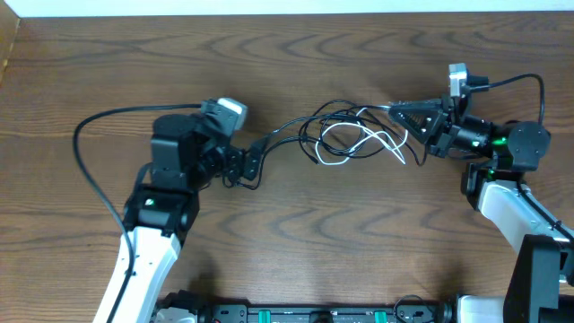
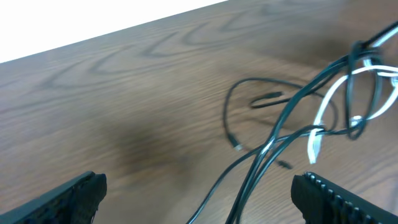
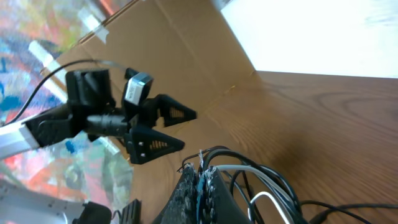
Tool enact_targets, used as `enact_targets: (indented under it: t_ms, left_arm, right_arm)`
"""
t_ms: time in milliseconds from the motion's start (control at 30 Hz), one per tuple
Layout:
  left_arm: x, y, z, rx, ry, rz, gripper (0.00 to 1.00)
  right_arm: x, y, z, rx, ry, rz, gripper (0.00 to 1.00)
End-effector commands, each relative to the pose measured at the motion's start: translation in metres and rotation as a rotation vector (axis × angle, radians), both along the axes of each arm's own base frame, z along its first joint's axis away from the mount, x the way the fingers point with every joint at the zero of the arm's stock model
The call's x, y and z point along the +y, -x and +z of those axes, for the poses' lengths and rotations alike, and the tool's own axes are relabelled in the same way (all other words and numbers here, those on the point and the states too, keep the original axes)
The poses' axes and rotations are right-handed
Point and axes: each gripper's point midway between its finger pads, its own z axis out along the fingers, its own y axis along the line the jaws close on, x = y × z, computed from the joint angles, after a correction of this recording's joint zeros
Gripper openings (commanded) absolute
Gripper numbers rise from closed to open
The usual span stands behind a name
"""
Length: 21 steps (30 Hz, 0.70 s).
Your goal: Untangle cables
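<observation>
The cables hang as a tangle of thin black cords and one white cord above the wooden table, between the two arms. My left gripper is open at the tangle's left end. In the left wrist view, black cords run between its wide-apart fingers, and the white cord loops at the right. My right gripper is at the tangle's upper right. In the right wrist view its jaws are shut on the cables, black and white strands bunching out beside them.
The left arm's thick black wire loops out to the left. The right arm's wire arcs at the far right. A cardboard panel stands at the table's left side. A black rail runs along the front edge.
</observation>
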Motion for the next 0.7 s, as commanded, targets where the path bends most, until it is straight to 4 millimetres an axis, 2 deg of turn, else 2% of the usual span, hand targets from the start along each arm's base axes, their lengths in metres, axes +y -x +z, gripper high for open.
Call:
enact_targets:
  t_ms: [0,200,400,533,600,667]
  left_arm:
    - [-0.029,0.003,-0.005,-0.015,-0.005,-0.144,0.99]
    - [-0.074,0.002,-0.024,-0.025,-0.03,-0.284,1.0]
    - [-0.109,0.009,-0.034,-0.031,-0.028,-0.376,1.0]
    - [-0.123,0.015,-0.03,-0.056,-0.02,-0.413,0.99]
    - [-0.127,0.016,-0.028,-0.066,-0.017,-0.425,0.95]
    - [-0.131,0.018,-0.027,-0.072,-0.015,-0.434,0.87]
  right_arm:
    - [0.012,0.006,0.004,-0.075,0.013,0.025,0.01]
    - [0.029,0.023,0.012,-0.212,0.036,0.098,0.01]
    - [0.033,0.027,0.013,-0.231,0.035,0.111,0.01]
    - [0.033,0.027,0.013,-0.238,0.037,0.11,0.01]
    - [0.033,0.027,0.013,-0.238,0.037,0.11,0.01]
    - [0.033,0.027,0.013,-0.238,0.037,0.11,0.01]
